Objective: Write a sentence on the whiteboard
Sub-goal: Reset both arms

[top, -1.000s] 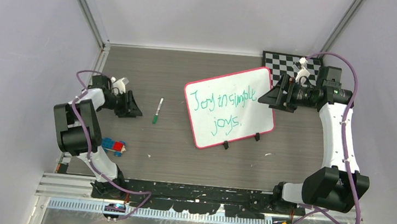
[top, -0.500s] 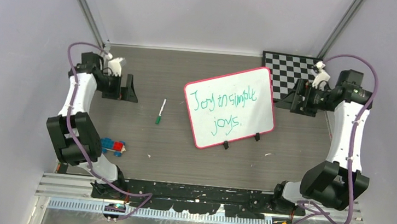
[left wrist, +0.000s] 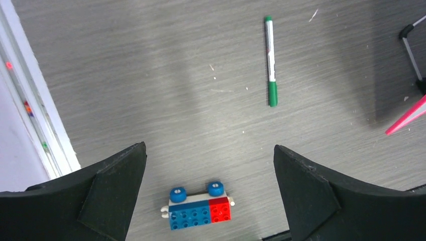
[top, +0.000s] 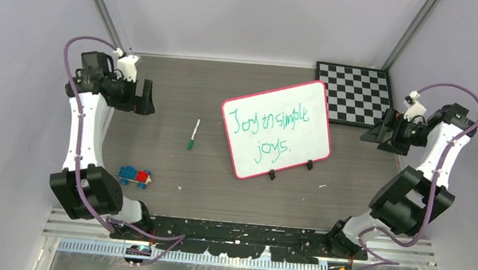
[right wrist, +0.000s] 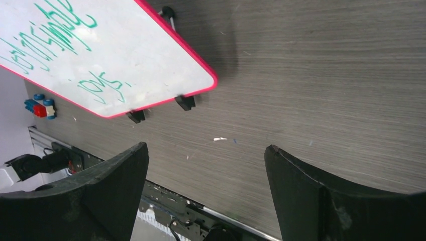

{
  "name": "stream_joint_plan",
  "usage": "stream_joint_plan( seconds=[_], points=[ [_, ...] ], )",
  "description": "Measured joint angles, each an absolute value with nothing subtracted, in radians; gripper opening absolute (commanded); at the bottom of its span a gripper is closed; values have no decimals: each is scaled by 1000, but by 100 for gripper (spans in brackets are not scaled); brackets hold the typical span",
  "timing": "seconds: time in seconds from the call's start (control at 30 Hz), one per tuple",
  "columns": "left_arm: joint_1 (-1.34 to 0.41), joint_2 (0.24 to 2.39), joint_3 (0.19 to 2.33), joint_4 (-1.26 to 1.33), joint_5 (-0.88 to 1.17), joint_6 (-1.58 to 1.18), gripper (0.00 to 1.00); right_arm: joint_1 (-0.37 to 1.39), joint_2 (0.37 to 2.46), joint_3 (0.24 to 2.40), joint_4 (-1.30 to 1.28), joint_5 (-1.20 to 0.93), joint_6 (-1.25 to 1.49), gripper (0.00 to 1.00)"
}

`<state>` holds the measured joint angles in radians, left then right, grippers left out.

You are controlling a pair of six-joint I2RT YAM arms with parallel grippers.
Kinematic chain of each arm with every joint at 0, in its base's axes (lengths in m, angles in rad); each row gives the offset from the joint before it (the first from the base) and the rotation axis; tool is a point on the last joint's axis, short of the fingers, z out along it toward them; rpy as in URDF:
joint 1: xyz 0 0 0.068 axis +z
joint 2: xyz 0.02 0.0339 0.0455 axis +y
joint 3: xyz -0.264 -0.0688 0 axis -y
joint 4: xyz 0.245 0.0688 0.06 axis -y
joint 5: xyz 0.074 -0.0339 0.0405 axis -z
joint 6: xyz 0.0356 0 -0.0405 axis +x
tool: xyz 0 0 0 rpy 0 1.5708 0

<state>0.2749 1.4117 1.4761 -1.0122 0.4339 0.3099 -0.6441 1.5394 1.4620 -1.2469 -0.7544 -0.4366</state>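
The whiteboard, white with a pink-red rim, stands tilted on two black clips mid-table. The sentence is green handwriting in two lines, "Joy in simple joys." A green-capped marker lies on the table left of the board. My left gripper hangs open and empty at the far left, well away from the marker. My right gripper is open and empty to the right of the board, apart from it. The left wrist view shows the marker beyond the open gripper. The right wrist view shows the whiteboard beyond the open gripper.
A blue and red toy brick car sits near the front left and shows between my left fingers. A black-and-white checkered board lies at the back right. Grey walls close in on three sides, and a metal rail runs along the near edge.
Both arms have swung outward from the middle, the left to the far left wall and the right to the right wall. The left gripper's jaws have spread wide. Marker and board have not moved.
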Motion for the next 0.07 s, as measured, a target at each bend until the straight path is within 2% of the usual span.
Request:
stream_joint_plan(
  seconds=[0.07],
  points=[
    [275, 1403, 1452, -1015, 428, 297, 100, -655, 1549, 1448, -1256, -748, -461, 89]
  ],
)
